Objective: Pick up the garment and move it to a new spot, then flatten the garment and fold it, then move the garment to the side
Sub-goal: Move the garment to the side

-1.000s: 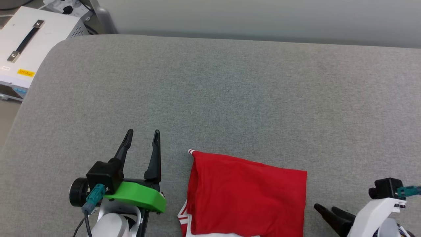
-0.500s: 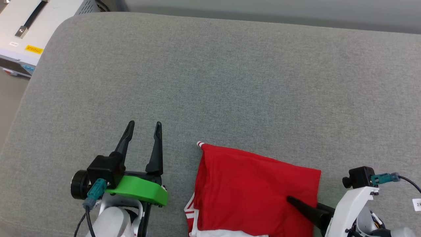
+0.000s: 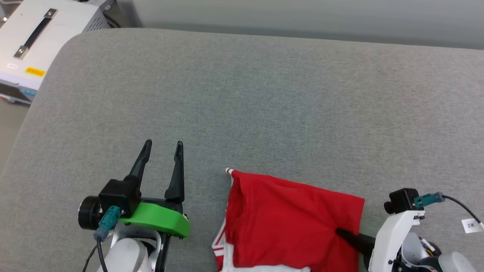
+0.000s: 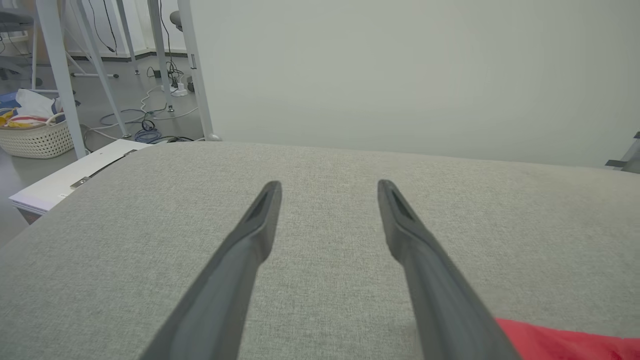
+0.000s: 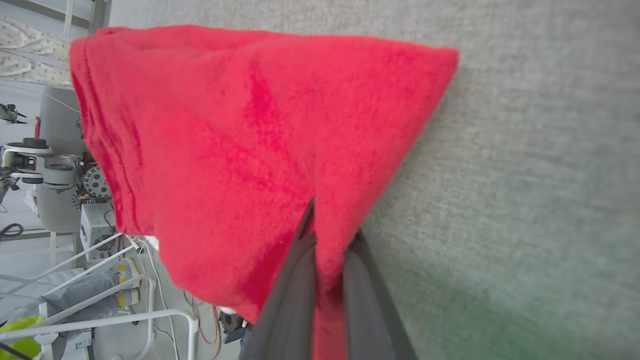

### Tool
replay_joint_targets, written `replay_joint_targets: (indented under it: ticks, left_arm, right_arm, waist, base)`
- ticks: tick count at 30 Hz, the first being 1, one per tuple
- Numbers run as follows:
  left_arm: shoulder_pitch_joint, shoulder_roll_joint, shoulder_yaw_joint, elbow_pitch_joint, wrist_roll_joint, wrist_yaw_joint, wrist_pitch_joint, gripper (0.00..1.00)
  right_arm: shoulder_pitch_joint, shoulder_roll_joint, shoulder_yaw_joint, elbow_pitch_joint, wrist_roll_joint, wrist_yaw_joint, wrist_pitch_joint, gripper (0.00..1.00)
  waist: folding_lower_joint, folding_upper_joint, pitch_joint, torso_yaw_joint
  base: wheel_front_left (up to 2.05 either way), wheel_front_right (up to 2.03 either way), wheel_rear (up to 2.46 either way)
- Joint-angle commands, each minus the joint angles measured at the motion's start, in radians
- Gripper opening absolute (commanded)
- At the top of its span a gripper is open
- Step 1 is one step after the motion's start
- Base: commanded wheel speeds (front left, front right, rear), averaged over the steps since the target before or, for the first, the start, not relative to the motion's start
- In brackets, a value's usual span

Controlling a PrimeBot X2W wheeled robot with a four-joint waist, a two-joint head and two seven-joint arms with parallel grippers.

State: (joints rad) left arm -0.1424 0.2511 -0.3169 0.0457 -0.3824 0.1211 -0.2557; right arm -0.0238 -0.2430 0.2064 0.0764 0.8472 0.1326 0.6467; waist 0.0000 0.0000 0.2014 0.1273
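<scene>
Item: red jersey-knit garment with white, red-striped sleeve trim (image 3: 287, 219), folded to a compact rectangle with the plain red face up. It lies at the near edge of the grey fabric-covered desk (image 3: 264, 105), right of centre. Right pincer (image 3: 340, 232): a second ago spread and clear of the cloth, off its right edge; now in over that edge and closed tight, two dark fingers pinching a ridge of red fabric, with puckers running out from the grip. Left pincer (image 3: 163, 145): spread wide, empty, over bare desk just left of the garment, as before. Status: folding appears finished. The fresh grip suggests the last step, moving the garment aside, is beginning.
</scene>
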Motion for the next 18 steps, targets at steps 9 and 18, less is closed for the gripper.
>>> replay_joint_targets:
  ticks: [9,18]
  left_arm:
    - [0.036,0.01,0.008,-0.024,0.028,-0.001,-0.006,1.0]
    - [0.02,0.027,0.008,-0.063,0.035,0.0,0.007,1.0]
  right_arm:
    - [-0.063,-0.093,-0.03,0.006,-0.118,-0.002,-0.015,0.0]
    - [-0.121,-0.148,-0.095,-0.002,-0.161,-0.002,0.0,0.0]
  waist:
    - [0.0,0.0,-0.037,-0.18]
    - [0.0,0.0,0.017,-0.407]
  base:
    - [0.0,0.0,0.0]
    - [0.0,0.0,0.0]
